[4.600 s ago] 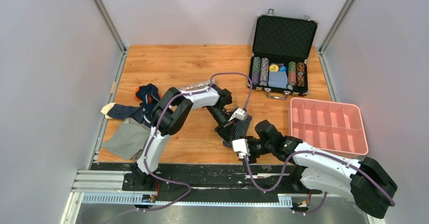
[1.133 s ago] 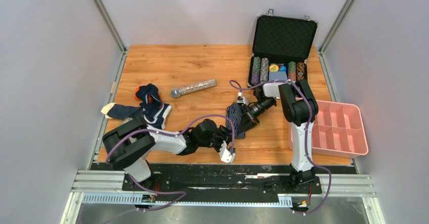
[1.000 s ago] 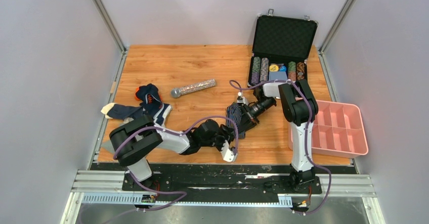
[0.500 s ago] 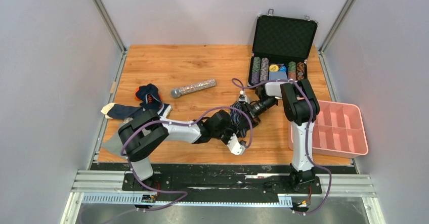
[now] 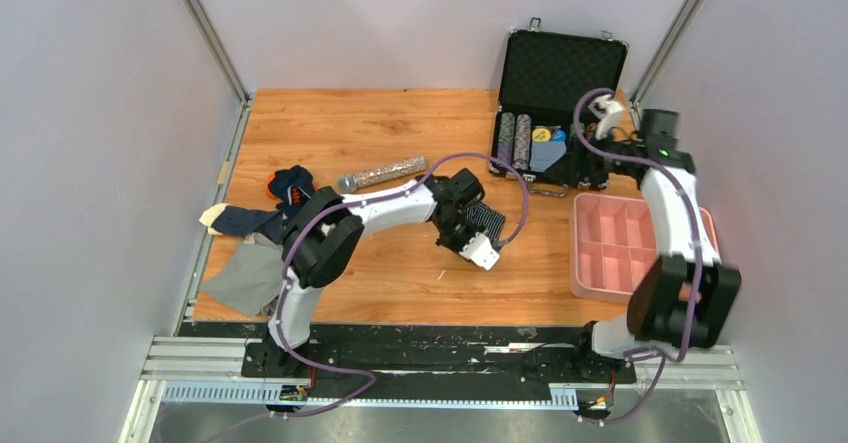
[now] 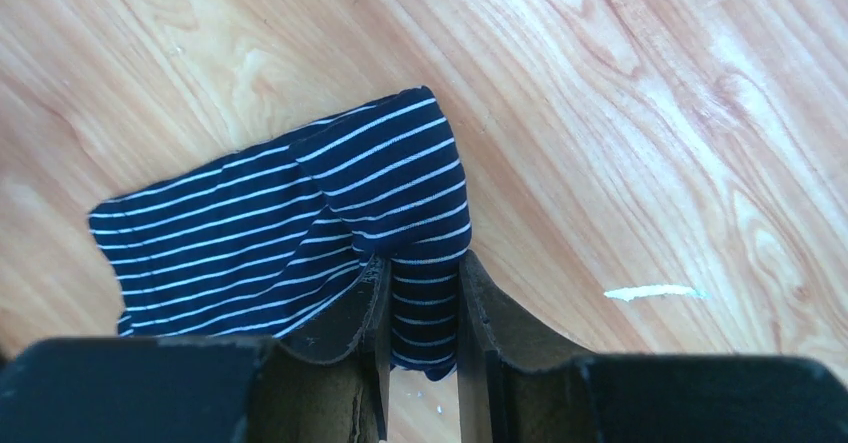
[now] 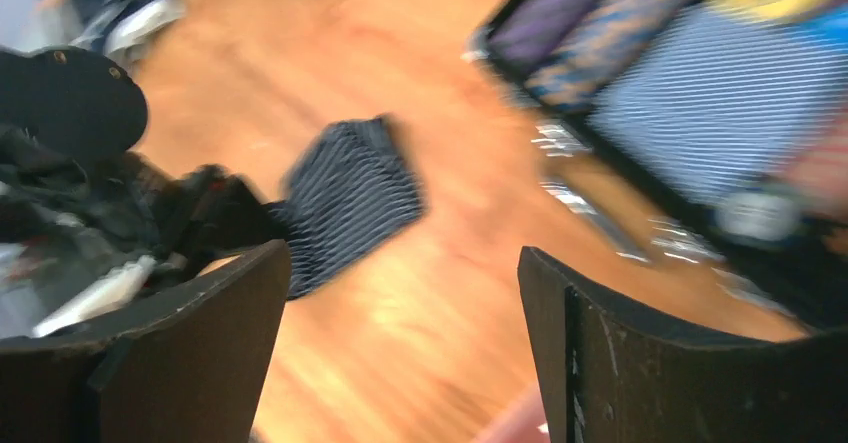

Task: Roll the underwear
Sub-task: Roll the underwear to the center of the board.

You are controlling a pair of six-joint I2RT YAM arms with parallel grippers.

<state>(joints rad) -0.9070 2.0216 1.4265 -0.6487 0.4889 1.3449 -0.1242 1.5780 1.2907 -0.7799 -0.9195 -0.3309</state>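
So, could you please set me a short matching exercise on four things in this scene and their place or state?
Things: 1 striped underwear; 2 right end effector; 3 pink tray; 4 glittery microphone.
States: A open, holding nothing; B left of the black case; C pinched by the left end effector; D at the table's right edge.
Pairs: 1-C; 2-A; 3-D; 4-B.

No writing, label, brand or number can be read anywhere; the right wrist view is too blurred to tell.

An open poker-chip case (image 5: pixel 563 68) is standing at two o'clock, a pink divided tray (image 5: pixel 610 225) at three, a glittery microphone (image 5: pixel 382 173) at ten, grey cloth (image 5: pixel 245 275) at eight.
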